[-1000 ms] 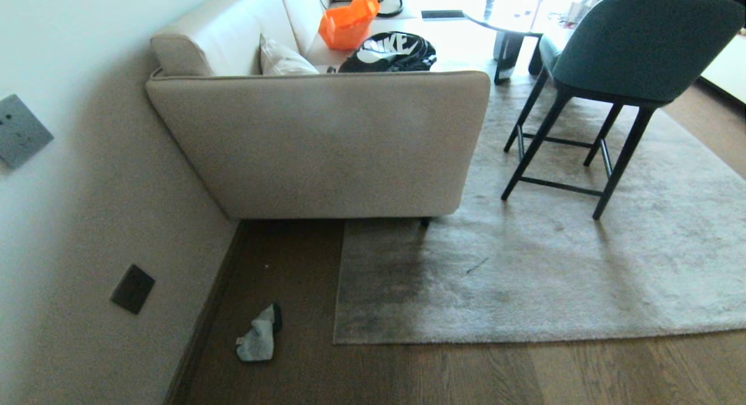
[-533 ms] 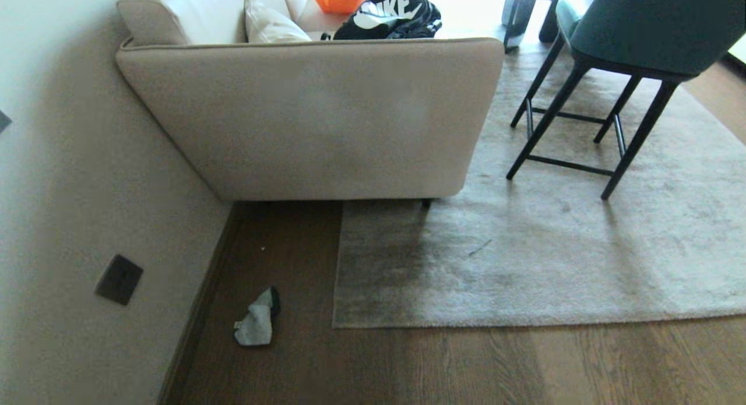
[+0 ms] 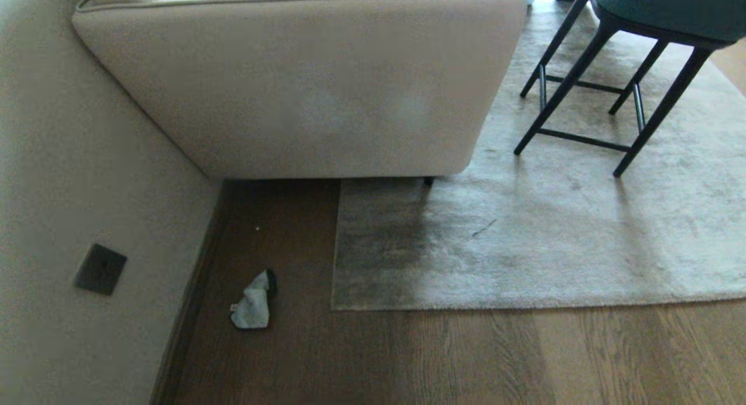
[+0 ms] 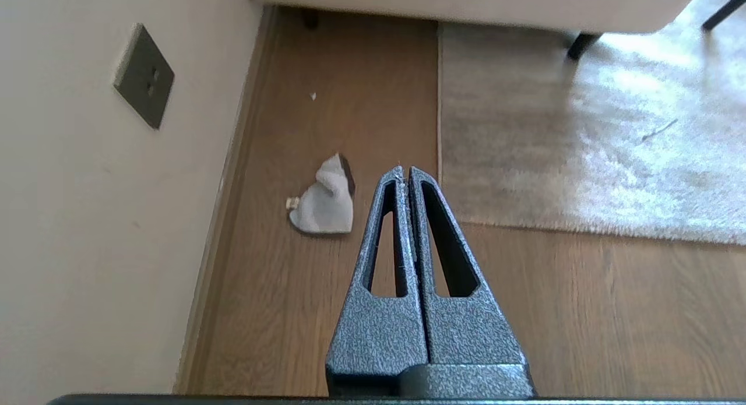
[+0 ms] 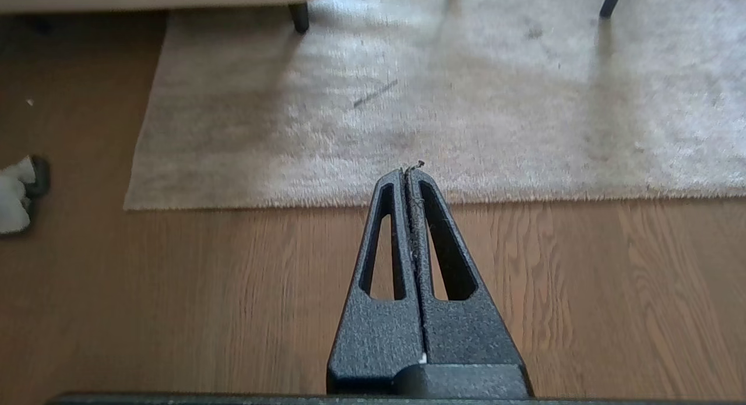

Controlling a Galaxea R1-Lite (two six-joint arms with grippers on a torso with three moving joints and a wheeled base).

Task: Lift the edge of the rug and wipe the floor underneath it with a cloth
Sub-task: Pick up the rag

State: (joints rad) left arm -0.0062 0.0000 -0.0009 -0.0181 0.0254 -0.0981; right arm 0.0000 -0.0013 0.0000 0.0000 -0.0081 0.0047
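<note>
Cloth [image 3: 252, 302]: 1, on floor [image 3: 466, 358] | rug edge [image 3: 466, 306]: flat | left tool [image 4: 406, 172], right tool [image 5: 411, 171]: both closed, empty

Left gripper [image 4: 407, 171]: two long tapering fingers [image 4: 389, 242], dark grey metal with a speckled, textured finish; each finger pierced by one elongated triangular slot; broad at the base, narrowing to a blunt tip; a rounded dark block at the root, above a black edge strip

Right gripper [image 5: 408, 172]: same pattern, darker, near-black speckled finish; two slotted tapering fingers [image 5: 387, 247]; fine fibres and lint caught along the inner seam and at the tip; small white mark near the base
</note>
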